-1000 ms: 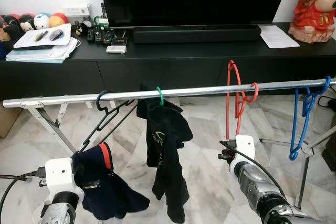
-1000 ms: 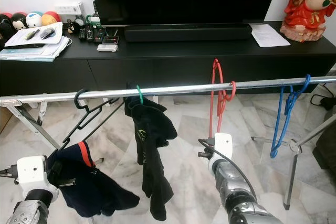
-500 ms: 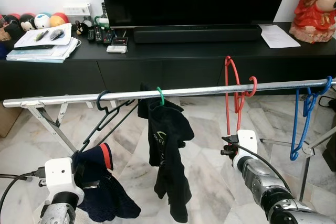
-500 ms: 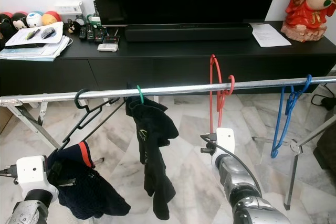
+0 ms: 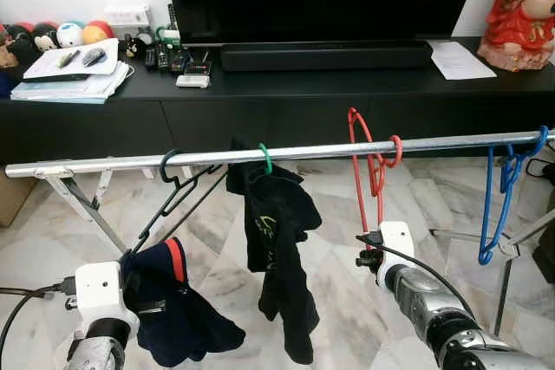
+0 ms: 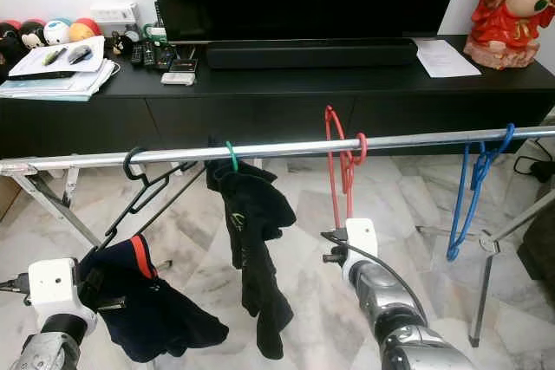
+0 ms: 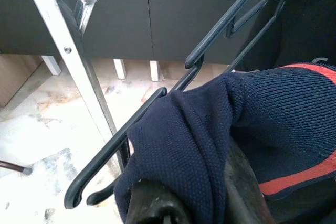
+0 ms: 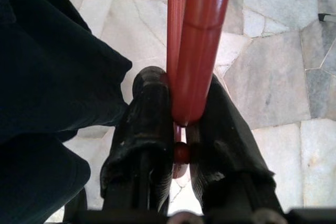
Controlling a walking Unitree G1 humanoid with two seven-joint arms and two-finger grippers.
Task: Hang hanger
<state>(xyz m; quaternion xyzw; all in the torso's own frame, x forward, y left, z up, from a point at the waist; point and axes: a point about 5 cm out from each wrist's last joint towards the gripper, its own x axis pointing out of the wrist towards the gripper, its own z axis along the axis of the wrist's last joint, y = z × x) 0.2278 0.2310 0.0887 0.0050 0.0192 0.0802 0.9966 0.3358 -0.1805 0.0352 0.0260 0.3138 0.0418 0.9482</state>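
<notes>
Right gripper [image 8: 178, 124]: I see both black fingers pinched tight on the lower end of the red hanger [image 5: 366, 162]; the wrist view shows the red bars squeezed between the pads.
Red hanger: its hook is over the rail [image 5: 286, 152], tilted with one end up above the rail, between the black garment [image 5: 277, 240] and the blue hanger [image 5: 501, 188]. My right arm holds it from below.
Left gripper [image 7: 189, 203]: low on my left, under the rail. I see navy cloth [image 7: 252, 129] draped over the fingers, so I cannot tell whether they are spread or pressed together.
Navy cloth: a knit piece with a red stripe, bunched by the left wrist, lying over the lower bar of the black hanger [image 5: 178, 192].
Black hanger: hook on the rail near its left end, tilted steeply, its body slanting down toward my left arm.
Black garment: hangs from a green hook [image 5: 264, 158] at mid-rail, well apart from the red hanger.
Blue hanger: hooked at the rail's far right end, hanging straight down.
Rail: a silver bar on folding legs [image 5: 82, 205], running across my view above a marble floor [image 5: 329, 214].
Behind: a black TV cabinet [image 5: 260, 101] with a soundbar [image 5: 325, 55], papers [image 5: 69, 71], remotes and round toys on the left, a sheet of paper and a red figurine [image 5: 523, 10] on the right.
</notes>
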